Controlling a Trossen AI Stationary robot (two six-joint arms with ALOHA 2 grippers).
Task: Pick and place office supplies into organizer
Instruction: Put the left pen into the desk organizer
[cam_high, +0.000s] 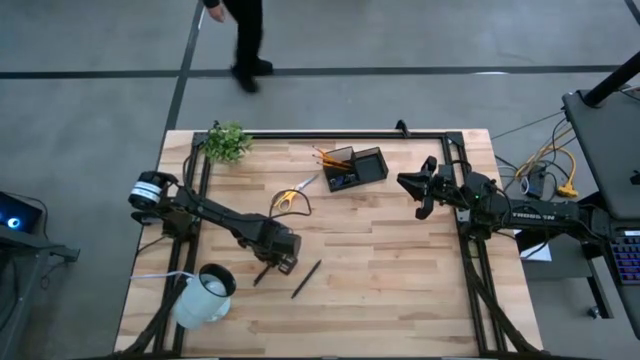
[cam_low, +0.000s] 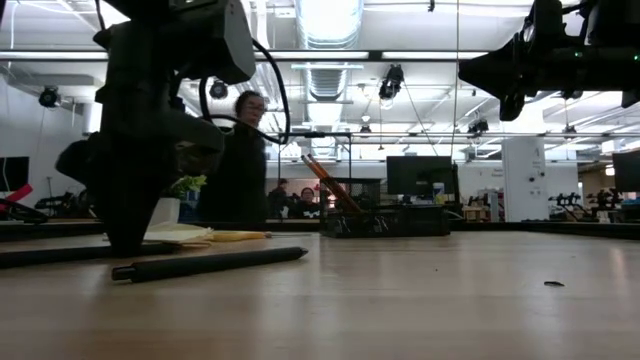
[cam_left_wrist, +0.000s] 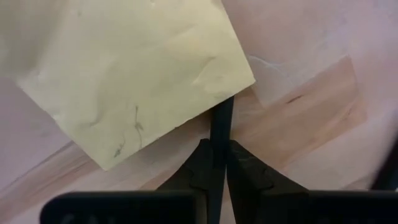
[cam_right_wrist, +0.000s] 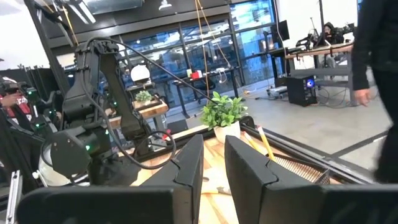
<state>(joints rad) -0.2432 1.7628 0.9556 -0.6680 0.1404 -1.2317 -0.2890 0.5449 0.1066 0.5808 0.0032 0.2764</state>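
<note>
The left tool (cam_high: 280, 262) is down on the tabletop (cam_high: 400, 290), at about 8 o'clock from the tabletop's middle in the high view. In the left wrist view its fingers (cam_left_wrist: 196, 171) are pinched together on a thin dark pen (cam_left_wrist: 221, 121), which runs forward from between them. Just past the fingertips lies a yellow sticky note (cam_left_wrist: 130, 68), one corner over the far end of that pen; whether paper and pen touch is hard to tell.

A second pen (cam_high: 306, 279) lies loose on the wood at about 4 o'clock from the left tool, just beside it and slanted. In the low view it shows as a long dark bar (cam_low: 210, 264) in front of the arm. A white lamp (cam_high: 205, 295) lies at the tool's 8 o'clock, near the tabletop's edge.

Farther off, at about 12 o'clock from the left tool, yellow-handled scissors (cam_high: 292, 194) lie flat. Beyond them, at 1 o'clock, the black organizer (cam_high: 355, 167) stands with orange pencils (cam_high: 327, 157) leaning in one compartment and some small dark things in another. A green plant (cam_high: 227, 142) stands at the far left corner, at 11 o'clock.

The right tool (cam_high: 422, 190) hangs above the tabletop at the organizer's 4 o'clock, well apart from the left one. Its fingers (cam_right_wrist: 189, 165) stand a little apart and hold nothing.

A person (cam_high: 245, 40) stands on the floor beyond the tabletop.
</note>
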